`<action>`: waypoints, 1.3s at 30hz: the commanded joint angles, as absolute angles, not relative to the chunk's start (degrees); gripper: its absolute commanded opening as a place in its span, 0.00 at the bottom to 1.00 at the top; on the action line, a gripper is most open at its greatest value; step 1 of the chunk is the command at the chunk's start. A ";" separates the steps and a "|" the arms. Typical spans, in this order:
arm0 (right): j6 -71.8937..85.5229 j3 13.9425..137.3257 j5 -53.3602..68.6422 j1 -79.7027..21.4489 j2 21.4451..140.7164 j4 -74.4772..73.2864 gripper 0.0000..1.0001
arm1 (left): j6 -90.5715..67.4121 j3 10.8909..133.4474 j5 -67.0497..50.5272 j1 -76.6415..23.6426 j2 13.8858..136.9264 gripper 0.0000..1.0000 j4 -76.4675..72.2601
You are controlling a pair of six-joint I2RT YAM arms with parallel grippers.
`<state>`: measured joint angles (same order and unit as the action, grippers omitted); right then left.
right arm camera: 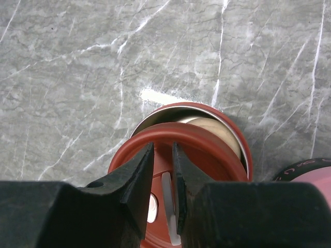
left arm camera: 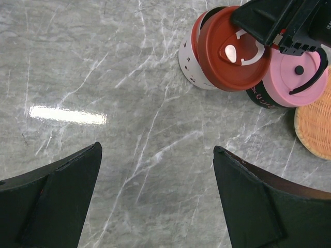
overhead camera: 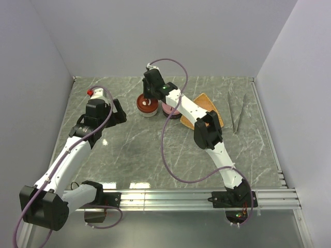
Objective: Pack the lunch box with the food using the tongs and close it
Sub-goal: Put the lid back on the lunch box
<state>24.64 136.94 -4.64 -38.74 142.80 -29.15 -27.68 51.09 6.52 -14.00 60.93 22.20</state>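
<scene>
The right claw (right arm camera: 163,150) is nearly closed, and its tips appear to pinch the white loop handle on the red lid (right arm camera: 207,150). The lid sits off-centre on the lunch box (left arm camera: 189,62), pulled toward the bottom of the right wrist frame. This leaves a crescent open at the top, where a cream ball (right arm camera: 212,129) shows inside. To close the box, the lid probably has to go up-frame, away from that claw's body, until the rims meet. The left claw (left arm camera: 158,150) hangs wide open and empty over bare counter (overhead camera: 134,150), with the box at the upper right of its view. The tongs (overhead camera: 236,129) lie at the right of the top view, pointing away from the arms, beyond the tray (overhead camera: 207,106).
</scene>
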 commanded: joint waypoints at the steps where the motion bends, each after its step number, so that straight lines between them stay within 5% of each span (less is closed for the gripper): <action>1: 25.14 139.66 -4.57 -39.11 143.88 -26.90 0.28 | -27.07 51.77 5.36 -13.80 61.08 0.95 20.92; 29: 28.83 139.40 -0.35 -38.58 137.73 -9.76 0.34 | -26.72 53.61 6.24 -13.80 63.02 0.95 22.06; 39: 25.58 124.04 -3.43 -34.11 117.72 -11.51 0.36 | -26.19 54.57 3.96 -13.80 65.64 0.96 18.29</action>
<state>26.63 127.46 -1.56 -37.58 128.55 -13.32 -27.57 51.27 5.63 -14.00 63.88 21.71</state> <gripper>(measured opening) 0.358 0.953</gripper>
